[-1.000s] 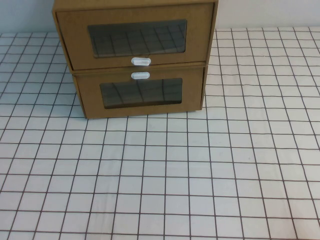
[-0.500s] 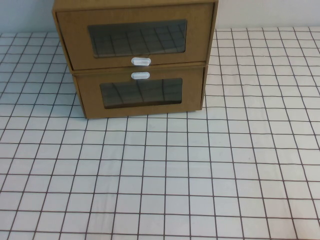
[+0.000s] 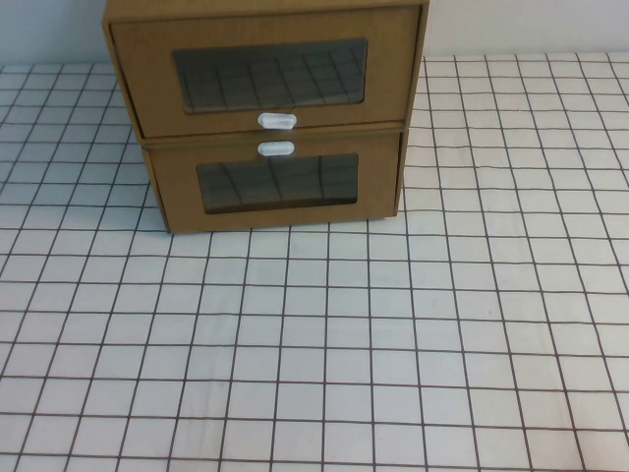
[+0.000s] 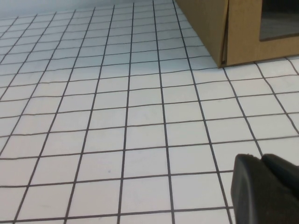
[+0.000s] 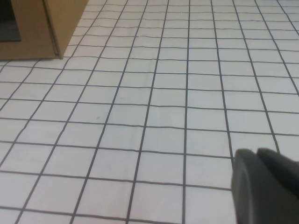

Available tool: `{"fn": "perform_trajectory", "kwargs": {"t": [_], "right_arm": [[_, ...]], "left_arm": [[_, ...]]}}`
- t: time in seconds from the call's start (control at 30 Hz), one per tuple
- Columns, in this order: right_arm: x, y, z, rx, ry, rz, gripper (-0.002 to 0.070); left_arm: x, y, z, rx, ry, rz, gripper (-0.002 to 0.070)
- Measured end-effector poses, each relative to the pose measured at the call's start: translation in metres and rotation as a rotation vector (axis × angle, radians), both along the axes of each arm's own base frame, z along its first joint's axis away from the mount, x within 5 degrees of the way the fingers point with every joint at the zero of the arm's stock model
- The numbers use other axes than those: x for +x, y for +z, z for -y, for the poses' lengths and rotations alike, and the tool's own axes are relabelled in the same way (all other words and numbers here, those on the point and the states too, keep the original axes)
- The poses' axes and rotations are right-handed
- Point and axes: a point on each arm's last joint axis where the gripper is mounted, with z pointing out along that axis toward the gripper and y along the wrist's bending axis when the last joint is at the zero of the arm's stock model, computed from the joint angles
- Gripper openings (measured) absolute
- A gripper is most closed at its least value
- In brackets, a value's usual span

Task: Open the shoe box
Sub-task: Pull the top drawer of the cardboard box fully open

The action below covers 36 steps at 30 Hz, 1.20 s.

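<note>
Checked desk (image 3: 413,324) carries the shoe box (image 3: 270,118) at the back, left of centre, both fronts closed, top cropped. The left tool (image 4: 262,182) and right tool (image 5: 259,179) show only as dark tips in the wrist views. Both are closed, empty and just above the desk.

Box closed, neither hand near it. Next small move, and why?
Probably move the right hand, shut and low over the table off the box's front right, toward the upper white handle, opening on the way. Both flaps are closed and nothing touches them; the left hand, also shut, sits similarly far off front left.
</note>
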Motion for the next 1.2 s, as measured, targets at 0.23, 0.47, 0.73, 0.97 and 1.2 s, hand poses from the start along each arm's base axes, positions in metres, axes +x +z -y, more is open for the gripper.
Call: {"fn": "perform_trajectory", "kwargs": {"t": [0.23, 0.47, 0.73, 0.97, 1.2], "right_arm": [[0.000, 0.000, 0.000, 0.000, 0.000, 0.000, -0.0013], [0.000, 0.000, 0.000, 0.000, 0.000, 0.000, -0.0013], [0.000, 0.000, 0.000, 0.000, 0.000, 0.000, -0.0013], [0.000, 0.000, 0.000, 0.000, 0.000, 0.000, -0.0013], [0.000, 0.000, 0.000, 0.000, 0.000, 0.000, -0.0013]], "left_arm": [[0.002, 0.010, 0.003, -0.262, 0.021, 0.088, -0.0002], [0.003, 0.027, 0.001, -0.606, 0.065, 0.253, -0.0002], [0.008, 0.080, 0.008, -0.536, 0.010, 0.149, -0.0002], [0.067, 0.166, 0.021, -0.277, -0.102, -0.111, -0.0002], [0.172, 0.253, 0.039, -0.155, -0.273, -0.143, -0.0002]]}}
